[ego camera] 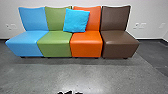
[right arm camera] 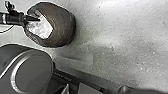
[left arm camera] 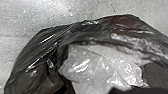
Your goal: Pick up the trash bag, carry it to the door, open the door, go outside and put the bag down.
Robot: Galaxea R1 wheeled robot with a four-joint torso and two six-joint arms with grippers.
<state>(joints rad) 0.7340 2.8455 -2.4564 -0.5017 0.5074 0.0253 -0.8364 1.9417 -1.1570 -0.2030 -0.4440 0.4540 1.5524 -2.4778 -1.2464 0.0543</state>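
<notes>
In the right wrist view, my left gripper (right arm camera: 38, 19) reaches over the rim of the dark trash bag (right arm camera: 63, 25) and is shut on it, its tips at the open mouth. Crumpled whitish, translucent plastic shows inside that mouth. Close up in the left wrist view, the glossy black trash bag (left arm camera: 37, 52) has its rim folded around the pale plastic (left arm camera: 100, 67), with grey floor beyond. How my right gripper stands, I cannot tell.
A row of joined seats stands against the white wall: blue (ego camera: 27, 41), green (ego camera: 55, 42), orange (ego camera: 86, 43) and brown (ego camera: 118, 42). A bright blue cushion (ego camera: 76, 21) leans on the backrests. Small dark shapes (ego camera: 68, 92), unclear, show at the head view's bottom edge.
</notes>
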